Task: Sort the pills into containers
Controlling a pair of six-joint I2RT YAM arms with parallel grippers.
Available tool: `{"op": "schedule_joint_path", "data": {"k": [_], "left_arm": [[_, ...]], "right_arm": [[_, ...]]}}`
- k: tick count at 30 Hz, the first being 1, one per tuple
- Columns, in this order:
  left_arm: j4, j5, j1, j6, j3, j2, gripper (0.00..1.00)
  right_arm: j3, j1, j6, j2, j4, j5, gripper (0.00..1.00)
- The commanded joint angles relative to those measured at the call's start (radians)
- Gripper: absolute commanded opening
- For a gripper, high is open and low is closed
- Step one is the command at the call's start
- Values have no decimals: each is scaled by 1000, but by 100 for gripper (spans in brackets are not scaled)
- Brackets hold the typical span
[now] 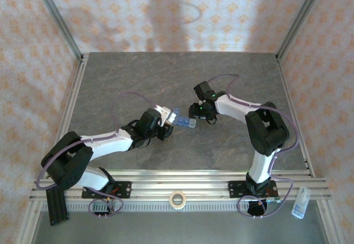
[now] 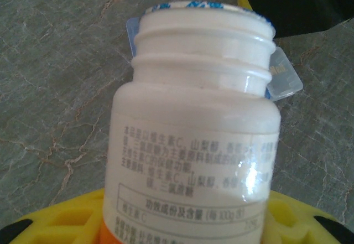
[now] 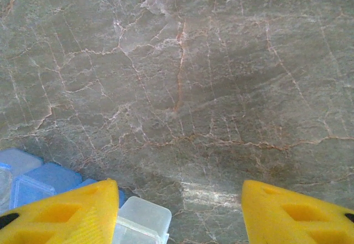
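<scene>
Left gripper (image 1: 165, 125) clasping bottle (image 2: 193, 144), glossy white, threaded

Bright even light; glare on bottle (image 2: 250, 178); wrist views soft.

Label on the white bottle (image 2: 193, 144) bears Chinese print; "维生素C", "每100g" legible.

Right claw (image 3: 178, 194) yellow fingers (image 3: 61, 213) spread apart, bare veined grey desk (image 3: 182, 78) between. Blue containers (image 3: 33, 180) at lower-left corner, partly behind one finger; pale end piece, perhaps lid.
</scene>
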Motion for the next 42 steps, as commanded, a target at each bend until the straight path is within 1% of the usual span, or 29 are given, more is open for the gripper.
{"op": "schedule_joint_path", "data": {"k": [1,10,17,24,30,33,37,39,42], "left_arm": [[-7,16,8,-10,22,9,0],[-13,29,8,-8,25,12,0],[-48,40,7,-12,24,-2,0],[-118,44,8,-4,44,-3,0],[-198,48,8,27,91,18,0],[-187,37,10,31,101,47,0],[-225,57,10,30,144,85,0],[-247,57,10,33,156,90,0],[-234,39,10,34,153,86,0]], "right_arm": [[-8,-3,0,1,21,11,59],[-49,17,42,-21,38,-33,57],[-96,29,63,-92,55,-33,57],[-70,29,31,-110,27,-17,59],[-73,30,-1,-120,18,-47,63],[-89,29,-16,-129,19,-39,64],[-93,29,-35,-125,18,-40,65],[-93,28,-41,-124,19,-43,66],[-89,28,-44,-114,21,-50,66]]}}
